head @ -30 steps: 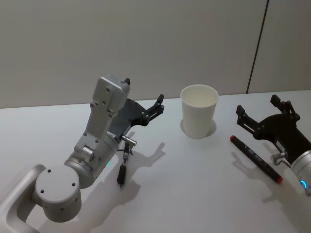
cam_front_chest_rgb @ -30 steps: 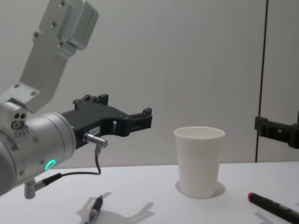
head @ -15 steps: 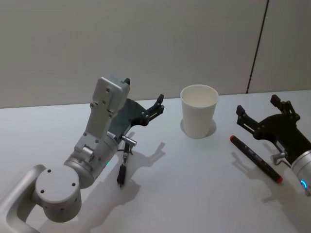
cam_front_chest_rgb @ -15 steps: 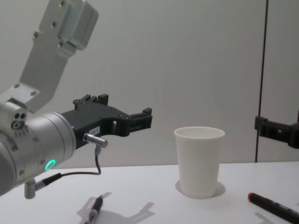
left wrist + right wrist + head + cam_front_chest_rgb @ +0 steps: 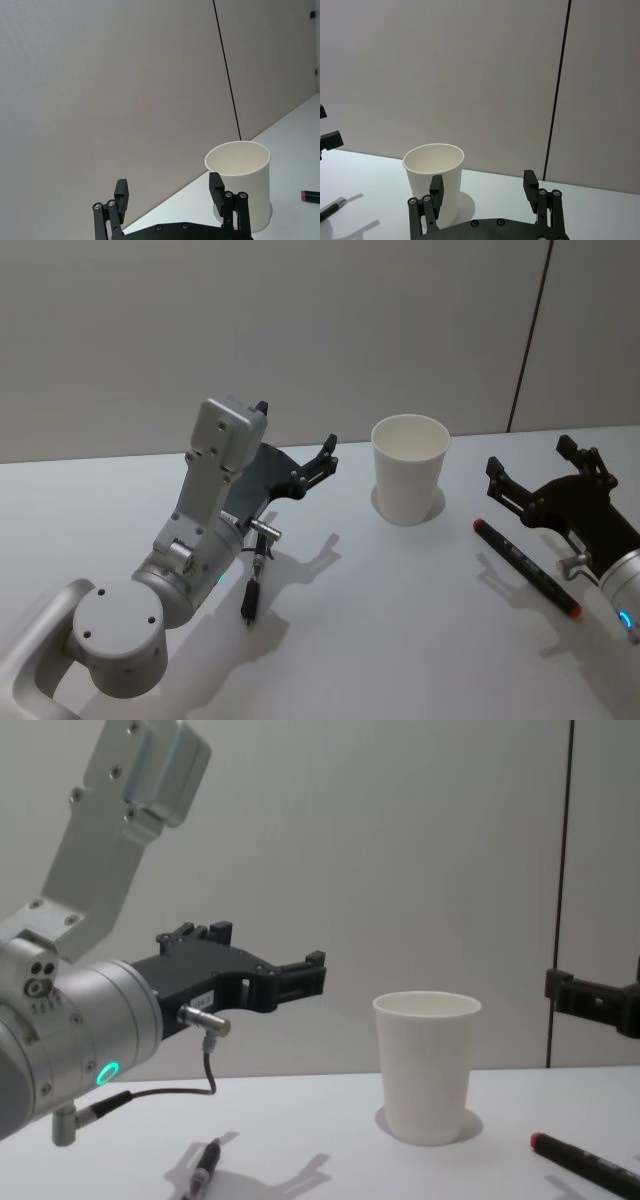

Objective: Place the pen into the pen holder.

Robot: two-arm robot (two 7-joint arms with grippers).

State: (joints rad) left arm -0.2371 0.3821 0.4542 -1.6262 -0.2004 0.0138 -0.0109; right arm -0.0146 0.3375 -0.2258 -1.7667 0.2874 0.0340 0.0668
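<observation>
Since neither pen is gripped yet, the step in hand looks like the pick. Red-tipped black marker [image 5: 525, 567] lies flat on the worktop [image 5: 400, 650], right of the white paper cup [image 5: 409, 475] and nearer the robot. Slim black pen [image 5: 250, 598] lies left of the cup, also nearer the robot, under the left arm. Advice: turn the wrist so the jaws straddle the barrel crosswise, come down at mid-length, close, then tip the pen upright above the cup's rim before release. Cup looks light, so a side knock would likely topple it. Right end effector [image 5: 532, 458] hovers right of the cup, raised off the worktop near the marker, jaws wide apart, nothing held or touched. Left end effector [image 5: 169, 192] hangs raised left of the cup, aimed at the back wall, equally wide, empty.
</observation>
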